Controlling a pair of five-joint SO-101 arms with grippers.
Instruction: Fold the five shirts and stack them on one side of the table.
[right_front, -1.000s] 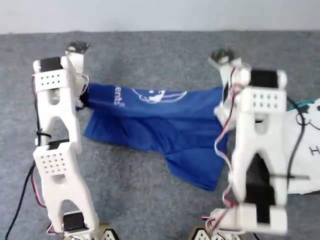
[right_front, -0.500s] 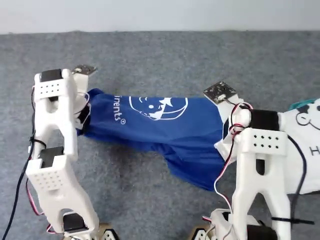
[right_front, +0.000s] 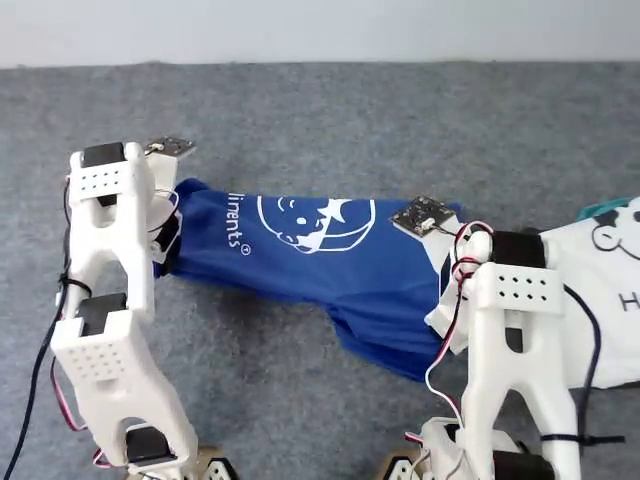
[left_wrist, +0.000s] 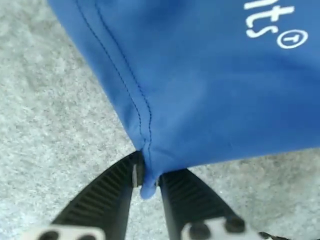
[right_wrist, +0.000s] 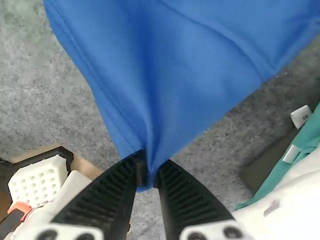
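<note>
**Both grippers clamping the blue shirt, one at each end**

You are holding the blue shirt (right_front: 320, 265) at two points. The left gripper (left_wrist: 146, 174) is pinching a stitched corner of the fabric, close to the white lettering. Its black ribbed fingers (left_wrist: 102, 192) are pressing together on the cloth, and a small tip of blue is poking out between them. The right gripper (right_wrist: 147, 175) is doing the same at the shirt's opposite end. Its jaws are closing tight on a gathered fold of blue, and the fabric is fanning away from the pinch.

In the high view the shirt is stretching across the grey table (right_front: 330, 110) between your two arms. The white graphic and lettering are facing up. The left arm (right_front: 105, 250) is standing at the lettering end and the right arm (right_front: 515, 320) at the other. The shirt's near edge is sagging and bunching toward the right arm, where a loose flap is lying on the table. You cannot tell from these views whether the left held corner is hanging clear of the surface, but the right one is.

A white shirt (right_front: 610, 300) with black print is lying on the table just beside the right arm, on its outer side, and is running off the edge of view. In the right wrist view a teal shirt under it is sitting near the blue shirt's edge, with grey table showing between them.
</note>
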